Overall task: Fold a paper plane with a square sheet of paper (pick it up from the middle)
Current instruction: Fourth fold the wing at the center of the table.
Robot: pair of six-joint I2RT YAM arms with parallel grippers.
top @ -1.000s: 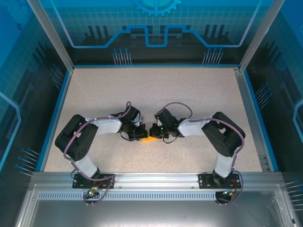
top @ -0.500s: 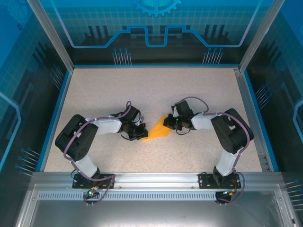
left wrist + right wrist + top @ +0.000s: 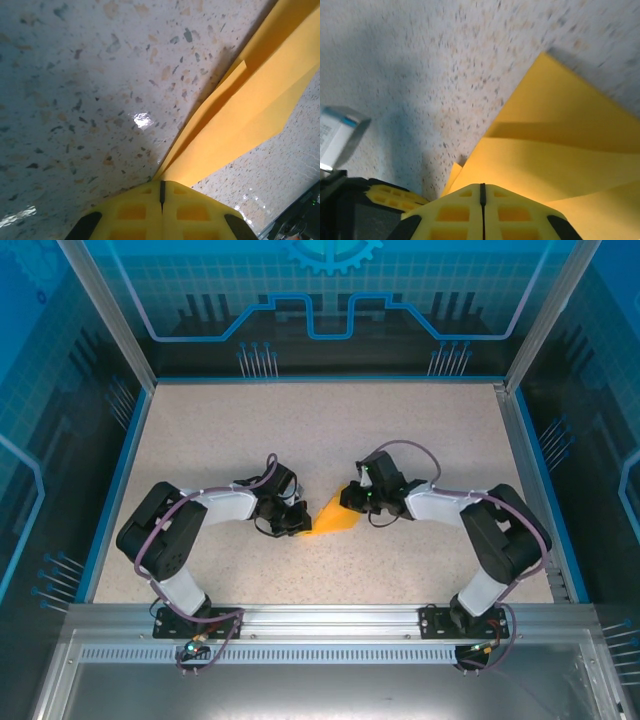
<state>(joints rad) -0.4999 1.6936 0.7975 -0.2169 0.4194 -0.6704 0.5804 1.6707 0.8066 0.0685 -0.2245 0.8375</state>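
Speckled tabletop (image 3: 330, 430) inside blue walls carries the folded sheet of paper (image 3: 333, 518), lying between both arms near the middle. From above it reads as a plain orange wedge. The wrist cameras add its layered flaps and creases (image 3: 240, 115) (image 3: 560, 145). Left gripper (image 3: 300, 525) (image 3: 161, 187) is pinched tight on the narrow tip, and right gripper (image 3: 352, 502) (image 3: 481, 187) is shut and empty just above the wide end. The left contact edge is hidden under the yellow pads.

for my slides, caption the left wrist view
Left arm's jaws shut on a corner of the folded orange paper over the speckled table
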